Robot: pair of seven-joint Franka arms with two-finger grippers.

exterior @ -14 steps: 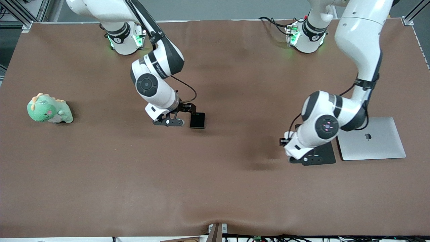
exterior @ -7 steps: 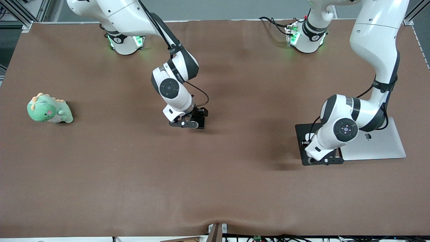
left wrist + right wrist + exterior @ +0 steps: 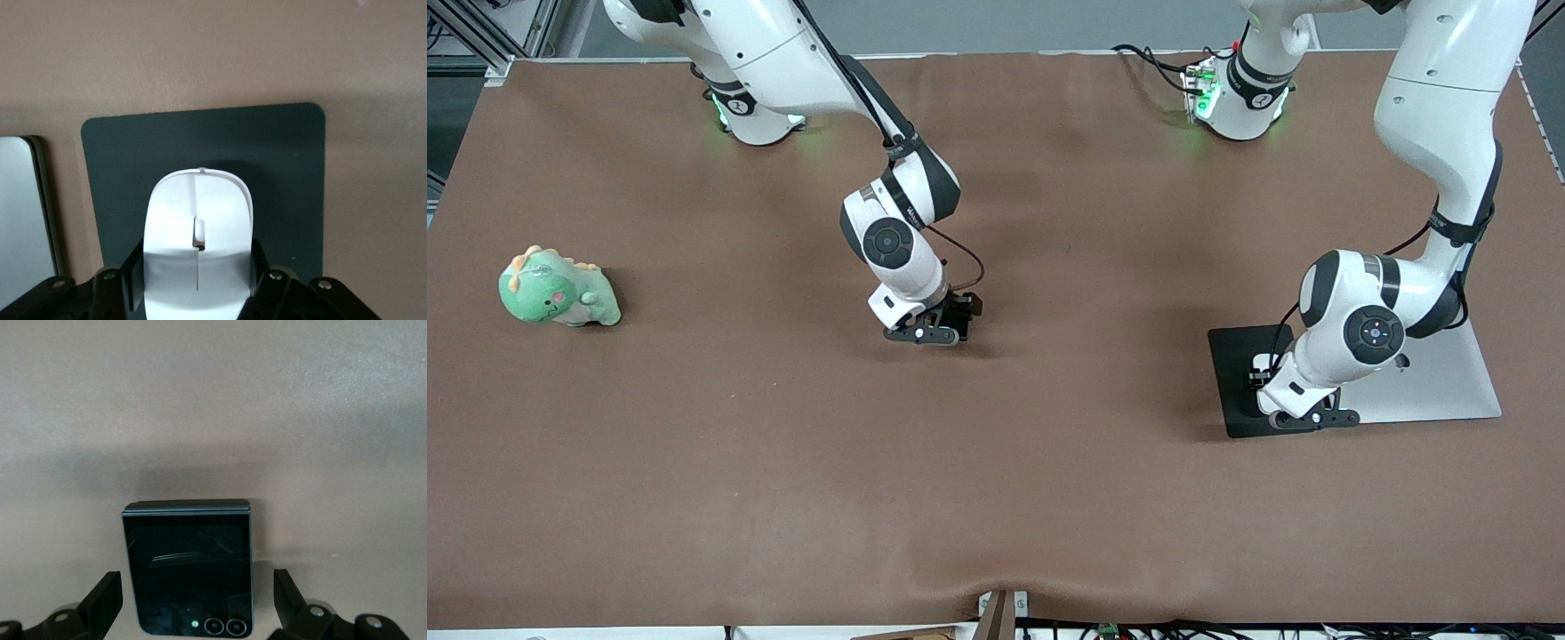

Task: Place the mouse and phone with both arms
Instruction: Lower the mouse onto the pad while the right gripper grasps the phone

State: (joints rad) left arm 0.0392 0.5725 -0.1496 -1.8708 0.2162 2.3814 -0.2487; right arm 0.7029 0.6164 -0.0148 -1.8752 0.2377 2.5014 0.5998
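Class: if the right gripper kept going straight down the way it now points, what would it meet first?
Most likely the phone, which lies on the table between the right gripper's open jaws; how far down is unclear.

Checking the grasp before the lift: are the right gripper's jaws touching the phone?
Apart. In the right wrist view the right gripper stands open astride the phone, with bare table showing between each jaw and the phone's edges.

Hidden or cropped items:
- Phone [image 3: 187, 568]: covered in the front view by the right end effector [image 3: 941, 331] and wrist.
- Mouse [image 3: 198, 248]: near end cut by the left wrist view's edge; in the front view only a white sliver shows beside the left end effector [image 3: 1303, 411].
- Black pad [image 3: 1236, 378]: part hidden under the left arm.
- Silver laptop [image 3: 1449, 382]: partly hidden by the same arm; in the left wrist view, cropped at the edge.
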